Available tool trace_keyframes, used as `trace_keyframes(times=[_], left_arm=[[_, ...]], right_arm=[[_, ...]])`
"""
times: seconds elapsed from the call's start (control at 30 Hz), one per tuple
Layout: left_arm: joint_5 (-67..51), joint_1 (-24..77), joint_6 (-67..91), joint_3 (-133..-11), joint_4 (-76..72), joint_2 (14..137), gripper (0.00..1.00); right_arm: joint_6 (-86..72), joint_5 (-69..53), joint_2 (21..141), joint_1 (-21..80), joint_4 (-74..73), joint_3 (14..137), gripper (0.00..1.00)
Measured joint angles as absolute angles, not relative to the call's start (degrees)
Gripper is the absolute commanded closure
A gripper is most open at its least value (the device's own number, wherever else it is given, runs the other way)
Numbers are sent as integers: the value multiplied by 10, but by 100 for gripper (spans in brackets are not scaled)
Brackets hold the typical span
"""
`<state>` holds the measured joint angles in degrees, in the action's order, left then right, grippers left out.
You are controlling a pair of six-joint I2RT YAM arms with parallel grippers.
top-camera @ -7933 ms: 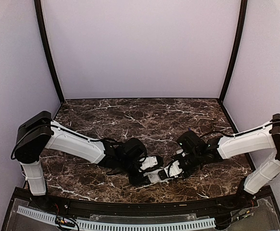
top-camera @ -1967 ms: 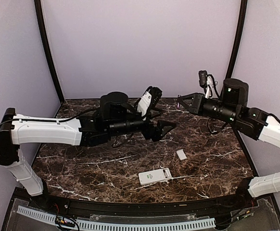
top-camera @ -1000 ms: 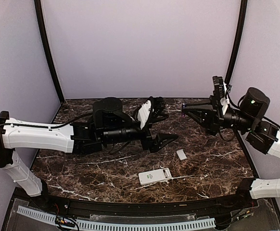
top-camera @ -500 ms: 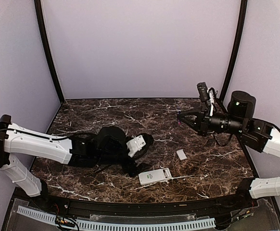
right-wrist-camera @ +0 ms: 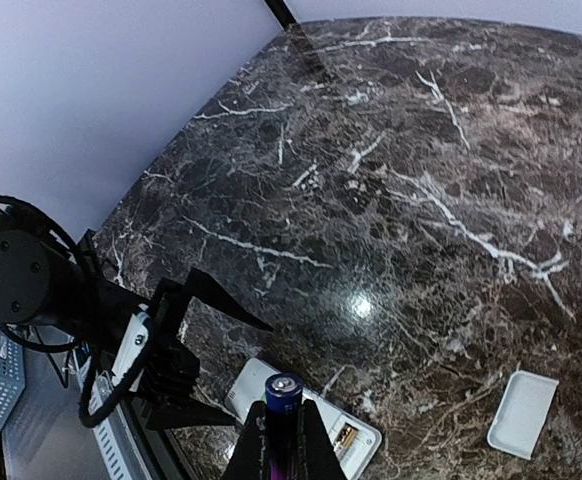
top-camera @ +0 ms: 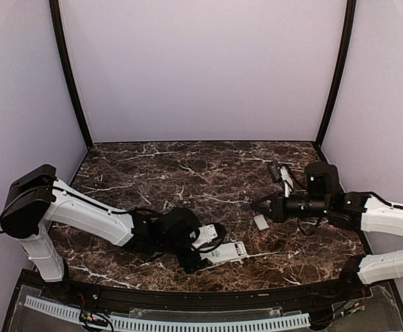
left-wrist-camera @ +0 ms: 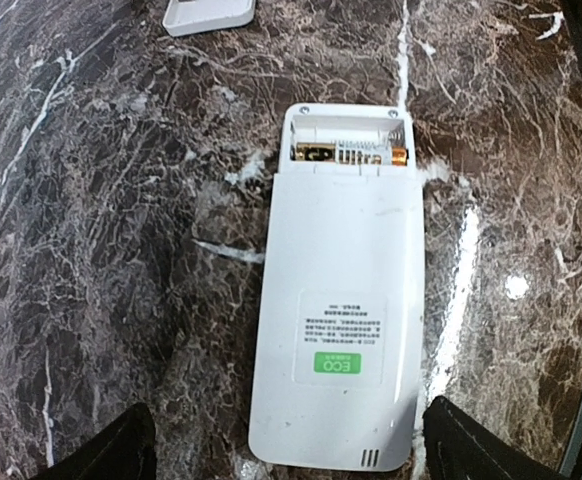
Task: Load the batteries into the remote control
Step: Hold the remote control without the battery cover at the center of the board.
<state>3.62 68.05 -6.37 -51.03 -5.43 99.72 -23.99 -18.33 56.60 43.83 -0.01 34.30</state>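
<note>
**Top view: left gripper [left-wrist-camera: 286,420] spread at the remote [top-camera: 224,252], right gripper [right-wrist-camera: 279,432] pinching a battery [right-wrist-camera: 282,393]**

The dark marble table [top-camera: 187,166] spans the workspace. The left arm [top-camera: 91,214] reaches low across its near side. The right arm [top-camera: 392,218] comes in from the right with its wrist raised off the surface.

The remote lies flat near the front edge, roughly midway between the two arm bases, back face up with a green label showing. Its battery bay is uncovered at the end away from the left gripper. Metal contacts and a spring show inside, and a cell sits there.

The left gripper is down at the remote's closed end. Its fingers [left-wrist-camera: 121,450] stand far apart, one on each side of the body, gripping nothing. The finger at the left of the wrist view is clear of the plastic, and the other is just beside it.

The cover [top-camera: 261,222], a small white rectangle, lies on the table to the right of the remote and apart from it. In the top view it sits just below the right gripper.

The right gripper is closed tight on the battery, a slim bluish-purple cylinder. The battery stands up between the fingertips with its metal end cap showing. In the right wrist view it lines up over the remote's middle, above the table and not touching it.
</note>
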Motion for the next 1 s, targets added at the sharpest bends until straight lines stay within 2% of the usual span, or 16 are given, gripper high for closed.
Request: trace_keyframes(times=[0.4,0.63,0.73,1.0], left_arm=[[-9,680,-71,-514,-66,1035,11],[-37,680,-70,-525,-54,1043,22],[-39,681,-68,-525,-53,1044,31],[-29,681,-52,-530,-41,1044,42]], right_arm=[[-306,-162,626,438,33,284,100],[-324,-165,664,439,53,278,100],[-334,-167,687,443,59,273,100],[-349,-170,714,455,66,265,100]])
